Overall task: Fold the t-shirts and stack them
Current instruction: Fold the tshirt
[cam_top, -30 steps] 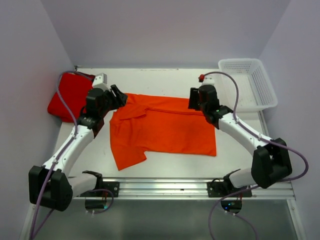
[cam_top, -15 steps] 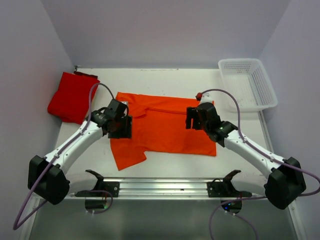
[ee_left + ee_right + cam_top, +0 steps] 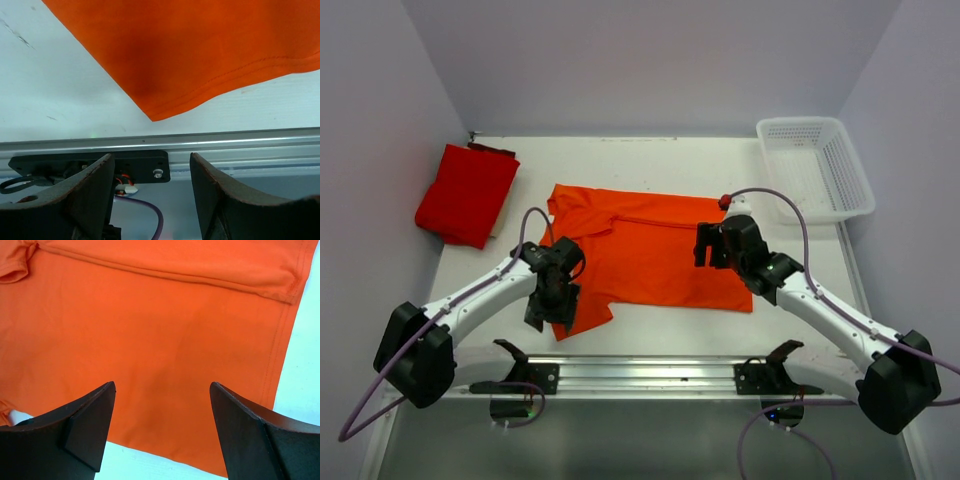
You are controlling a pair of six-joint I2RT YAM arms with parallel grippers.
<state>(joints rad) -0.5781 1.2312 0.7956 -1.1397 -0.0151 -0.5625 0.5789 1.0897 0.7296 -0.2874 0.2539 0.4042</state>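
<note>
The orange t-shirt [image 3: 650, 250] lies spread flat in the middle of the table, with one folded band along its far edge. The red t-shirt [image 3: 468, 193] sits folded at the back left. My left gripper [image 3: 545, 312] hovers open over the orange shirt's near left corner. In the left wrist view that corner [image 3: 200, 50] lies beyond my empty left gripper [image 3: 150, 157]. My right gripper [image 3: 703, 245] hangs open above the shirt's right part. The right wrist view shows orange cloth [image 3: 150, 330] beneath my right gripper [image 3: 162, 386], which holds nothing.
A white mesh basket [image 3: 817, 165] stands at the back right corner. The metal rail [image 3: 650, 372] carrying both arm bases runs along the near edge, close to the left gripper. Walls close in the table on the left, back and right.
Both grippers left the shirt's far edge and drew toward me, their jaws spreading wider. The left one swung down to the near left corner; the right moved a shorter way.
</note>
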